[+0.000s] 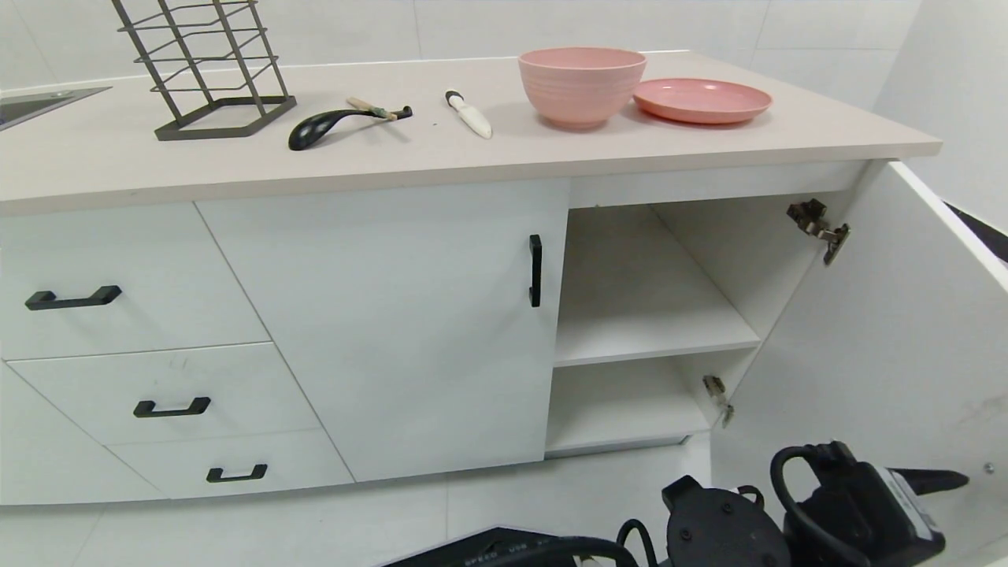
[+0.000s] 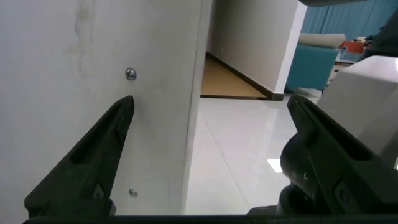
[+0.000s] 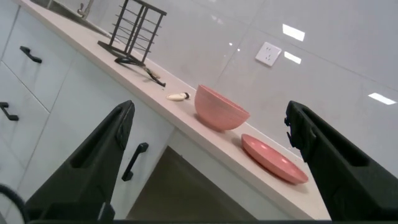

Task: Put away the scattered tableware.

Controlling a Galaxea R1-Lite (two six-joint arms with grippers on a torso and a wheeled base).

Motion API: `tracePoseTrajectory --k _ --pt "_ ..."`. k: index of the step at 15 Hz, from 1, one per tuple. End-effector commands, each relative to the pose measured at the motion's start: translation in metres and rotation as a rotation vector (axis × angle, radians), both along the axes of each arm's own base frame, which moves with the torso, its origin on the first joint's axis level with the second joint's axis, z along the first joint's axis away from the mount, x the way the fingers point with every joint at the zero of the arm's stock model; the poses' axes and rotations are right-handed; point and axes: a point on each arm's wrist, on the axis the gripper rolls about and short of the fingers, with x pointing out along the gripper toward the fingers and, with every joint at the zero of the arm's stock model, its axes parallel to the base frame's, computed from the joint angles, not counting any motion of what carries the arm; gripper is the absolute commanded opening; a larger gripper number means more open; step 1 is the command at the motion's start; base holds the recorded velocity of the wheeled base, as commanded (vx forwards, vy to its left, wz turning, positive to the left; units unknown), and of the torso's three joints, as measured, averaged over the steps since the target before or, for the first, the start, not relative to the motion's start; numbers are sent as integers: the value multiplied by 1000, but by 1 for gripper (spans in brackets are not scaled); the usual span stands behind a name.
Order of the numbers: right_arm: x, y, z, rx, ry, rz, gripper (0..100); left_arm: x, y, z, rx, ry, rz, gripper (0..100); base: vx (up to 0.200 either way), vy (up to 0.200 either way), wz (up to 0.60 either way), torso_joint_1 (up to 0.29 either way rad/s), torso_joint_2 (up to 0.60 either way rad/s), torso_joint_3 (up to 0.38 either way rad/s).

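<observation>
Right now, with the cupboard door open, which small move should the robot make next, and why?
Probably keep pushing the cupboard door wider open with the left gripper. It is open and holds nothing, the bowl stands on the counter above the cupboard, and the door is not yet fully out of the way.

The left gripper (image 2: 211,99) and right gripper (image 3: 210,106) have matte black wedge fingers (image 2: 93,162) with blunt tips. Black cables (image 1: 774,472) loop over rounded black housings (image 1: 720,528). One carries what may be a pale label (image 1: 906,488).

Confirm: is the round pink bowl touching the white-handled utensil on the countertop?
Apart. The head view shows bare countertop between the round pink bowl and the white-handled utensil.
</observation>
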Motion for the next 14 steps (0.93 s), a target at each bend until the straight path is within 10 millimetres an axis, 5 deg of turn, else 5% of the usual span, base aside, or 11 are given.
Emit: tracePoseTrajectory --k 1,4,9,11,14 --pt "-8 -4 11 4 -60 -24 100 -7 -7 -7 2 2 -18 100 0 0 0 0 0 0" --pt "-13 -6 19 7 -102 -43 100 -7 1 -28 56 19 -14 100 0 0 0 0 0 0" --pt "-16 -6 21 4 -117 -40 100 14 30 -15 53 19 46 100 0 0 0 0 0 0" --pt "-15 -7 19 3 -103 -41 100 38 73 -6 126 40 140 100 0 0 0 0 0 0" --pt "-13 -6 4 -4 -22 -42 100 63 140 37 130 35 273 100 0 0 0 0 0 0"
